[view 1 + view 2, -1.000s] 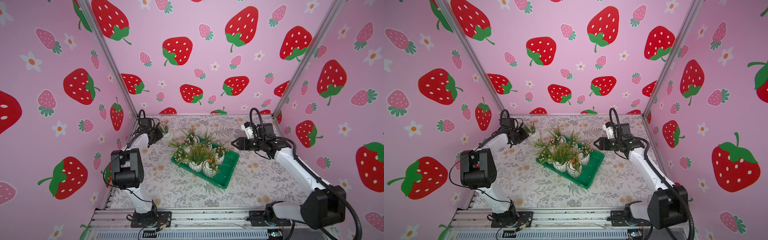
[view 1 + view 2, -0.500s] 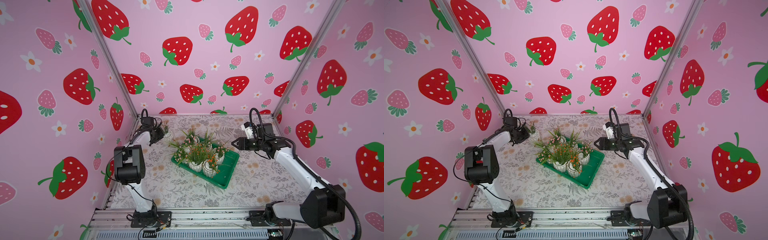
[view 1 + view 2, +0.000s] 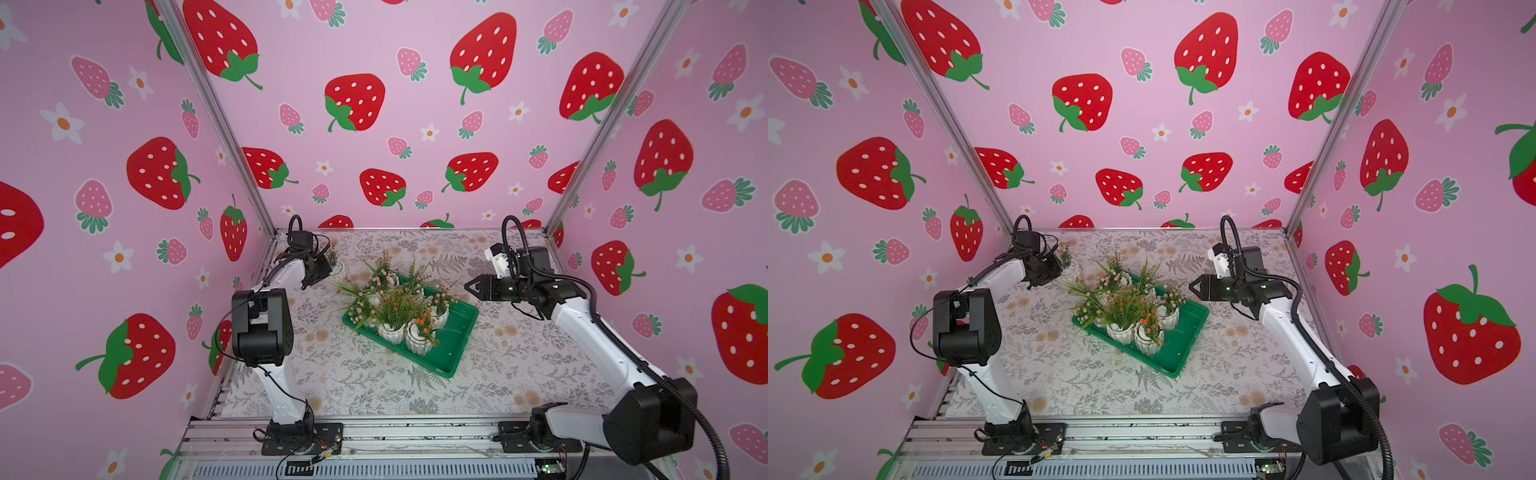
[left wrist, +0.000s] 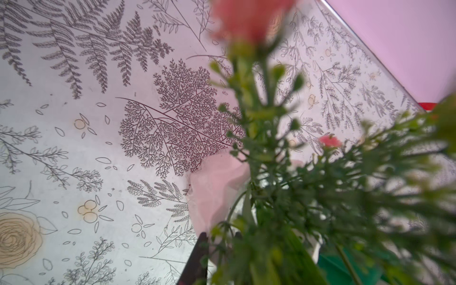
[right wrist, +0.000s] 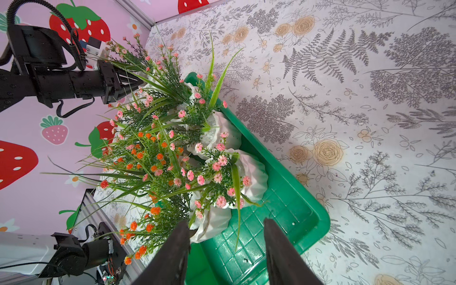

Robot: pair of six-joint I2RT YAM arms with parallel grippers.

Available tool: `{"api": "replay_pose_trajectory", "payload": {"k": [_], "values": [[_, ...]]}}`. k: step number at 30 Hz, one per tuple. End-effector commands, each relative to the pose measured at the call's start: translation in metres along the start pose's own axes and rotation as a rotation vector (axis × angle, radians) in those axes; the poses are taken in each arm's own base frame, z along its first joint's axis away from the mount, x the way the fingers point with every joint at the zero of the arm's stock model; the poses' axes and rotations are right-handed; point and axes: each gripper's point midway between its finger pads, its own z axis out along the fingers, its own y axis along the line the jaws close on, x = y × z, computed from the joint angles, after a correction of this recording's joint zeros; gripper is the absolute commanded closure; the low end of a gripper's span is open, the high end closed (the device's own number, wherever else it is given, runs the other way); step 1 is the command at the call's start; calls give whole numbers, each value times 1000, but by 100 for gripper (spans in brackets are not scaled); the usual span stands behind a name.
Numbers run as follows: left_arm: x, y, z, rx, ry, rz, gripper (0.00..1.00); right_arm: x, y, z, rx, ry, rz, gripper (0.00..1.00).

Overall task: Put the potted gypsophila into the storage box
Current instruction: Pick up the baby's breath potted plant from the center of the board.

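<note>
Potted gypsophila (image 3: 395, 309) fill the far-left part of the green tray (image 3: 455, 334) in the middle of the surface (image 3: 374, 390). I count about seven pots through the sprigs, all upright, and the tray's near-right end lies bare. One pot (image 3: 337, 271) stands outside on the surface at the far left, near the tray. My left tool (image 3: 327, 268) is at that pot, with sprigs crowding its camera; whether its jaws are clamped on the pot I cannot tell. My right tool (image 5: 225, 222) hangs open and empty just to the right of the tray. By my reckoning the job is nearly finished: what is left is to lift this one pot, carry it over the rim and set it down in the bare end.
</note>
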Motion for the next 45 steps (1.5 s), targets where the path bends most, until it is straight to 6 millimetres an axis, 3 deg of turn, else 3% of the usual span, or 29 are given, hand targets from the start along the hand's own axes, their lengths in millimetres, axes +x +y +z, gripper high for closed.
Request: {"api": "replay_pose_trajectory", "payload": {"k": [1,23,37,45], "values": [[6,5,6,-40,40,22,78,2,4,-7,8,-6,-29,49],[8,-20,2,0,56,99,100,6,-1,-9,32,-7,-34,49],[-5,-73,-55,215,-50,136,100,8,-3,-8,31,-3,-20,49],[1,-108,-95,325,-93,184,100,1,1,-11,13,-19,-22,49]]}}
